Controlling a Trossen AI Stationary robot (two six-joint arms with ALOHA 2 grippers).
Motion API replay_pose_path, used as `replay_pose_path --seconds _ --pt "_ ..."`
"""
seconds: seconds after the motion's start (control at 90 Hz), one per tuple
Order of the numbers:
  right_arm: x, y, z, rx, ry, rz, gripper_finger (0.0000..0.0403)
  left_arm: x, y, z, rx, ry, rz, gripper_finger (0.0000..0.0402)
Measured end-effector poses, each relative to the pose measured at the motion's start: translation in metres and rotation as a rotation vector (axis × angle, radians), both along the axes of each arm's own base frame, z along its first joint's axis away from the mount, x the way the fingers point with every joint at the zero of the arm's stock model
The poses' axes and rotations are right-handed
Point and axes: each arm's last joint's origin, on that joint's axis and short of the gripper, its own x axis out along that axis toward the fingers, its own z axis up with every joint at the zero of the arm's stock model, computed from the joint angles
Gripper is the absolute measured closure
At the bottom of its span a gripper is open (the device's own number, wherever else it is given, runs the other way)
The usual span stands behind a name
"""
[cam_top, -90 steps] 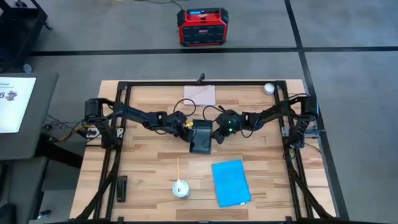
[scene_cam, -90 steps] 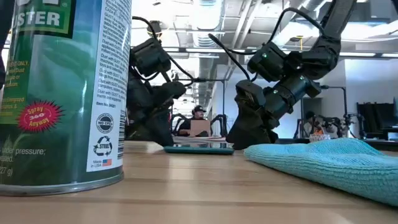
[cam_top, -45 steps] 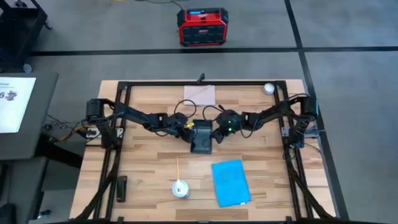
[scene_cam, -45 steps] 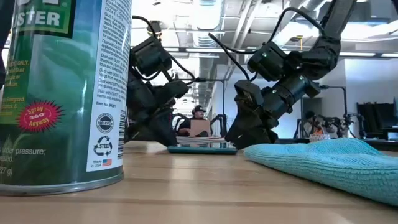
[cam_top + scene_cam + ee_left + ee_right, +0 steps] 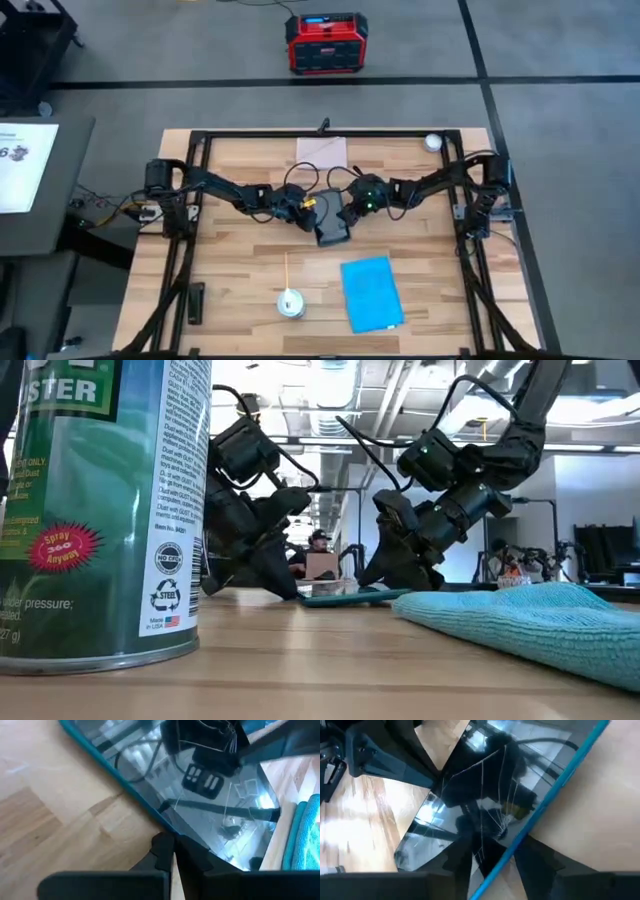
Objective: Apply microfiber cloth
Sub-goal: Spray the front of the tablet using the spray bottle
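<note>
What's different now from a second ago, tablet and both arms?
The tablet has turned askew; in the low view one edge looks raised. The left pincer and right pincer moved with it, each at a tablet edge as before. The microfiber cloth and the spray can stayed put.

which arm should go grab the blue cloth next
Probably the right. The microfiber cloth lies on the right half of the table, nearer the right gripper than the left gripper. Both grippers are at the tablet, so it must back away first.
</note>
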Motion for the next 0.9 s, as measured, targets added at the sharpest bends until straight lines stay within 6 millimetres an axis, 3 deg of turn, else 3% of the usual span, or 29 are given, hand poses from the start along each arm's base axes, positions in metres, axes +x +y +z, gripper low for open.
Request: replay_pose_path --seconds 0.067,0.133,0.5,0.678,0.9 --pt "0.0002 -0.0007 0.0004 -0.003 -0.006 -0.009 0.0368 0.0 -0.0001 0.0 0.006 -0.001 -0.007 0.0402" --pt "0.0 -0.0021 -0.0005 -0.058 0.001 -0.005 0.0387 0.0002 -0.0004 0.0002 0.005 -0.005 -0.011 0.0402" --pt "0.0013 -0.0028 0.0013 -0.053 -0.027 0.007 0.0381 0.0004 -0.001 0.0003 0.014 -0.005 -0.021 0.0402" --pt "0.0018 -0.0023 0.0016 -0.037 -0.028 0.021 0.034 0.0003 -0.0009 0.0002 0.018 -0.001 -0.02 0.0402" --pt "0.0019 -0.001 0.0017 0.012 -0.027 0.024 0.0246 0.0 -0.0006 -0.0006 0.027 0.007 -0.015 0.0402"
